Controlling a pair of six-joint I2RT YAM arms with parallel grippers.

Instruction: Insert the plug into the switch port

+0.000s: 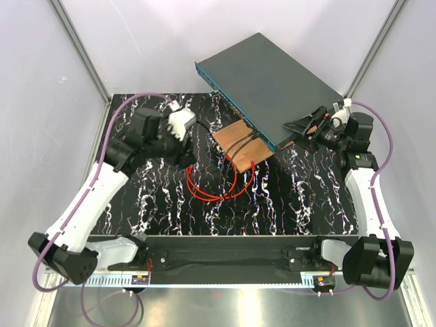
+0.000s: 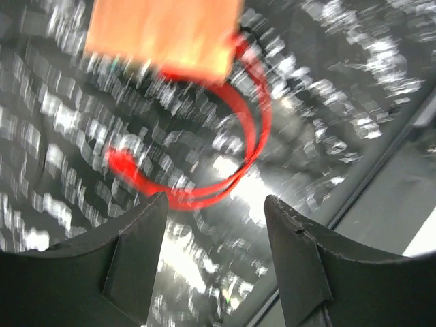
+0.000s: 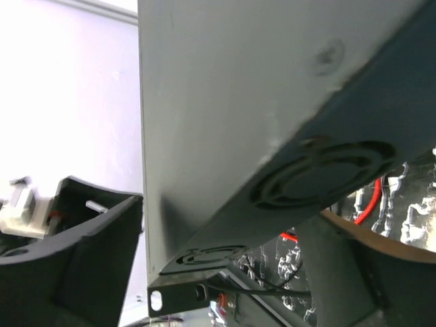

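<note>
Nothing is inserted yet: the plug (image 2: pixel 117 158) of the red cable (image 1: pixel 218 194) lies loose on the tabletop (image 1: pixel 306 197), at 7 o'clock from the switch (image 1: pixel 272 82). Left tool (image 2: pixel 214 201) released, empty; right tool (image 3: pixel 221 218) spread astride the switch's end. Pickup and insertion remain.

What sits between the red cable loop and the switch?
A wooden board, crossed by black cables, shown in the top view.

**Grey box fills our right wrist view**

From 11 to 3 o'clock we see the box (image 3: pixel 225 102). Its dark side wall carries two round vents (image 3: pixel 320 174). The right gripper (image 3: pixel 221 225) has its fingers (image 3: pixel 82 259) wide apart at 8 and 5 o'clock, with the box's corner between them. A red cable (image 3: pixel 370 199) peeks out at 4 o'clock.
</note>
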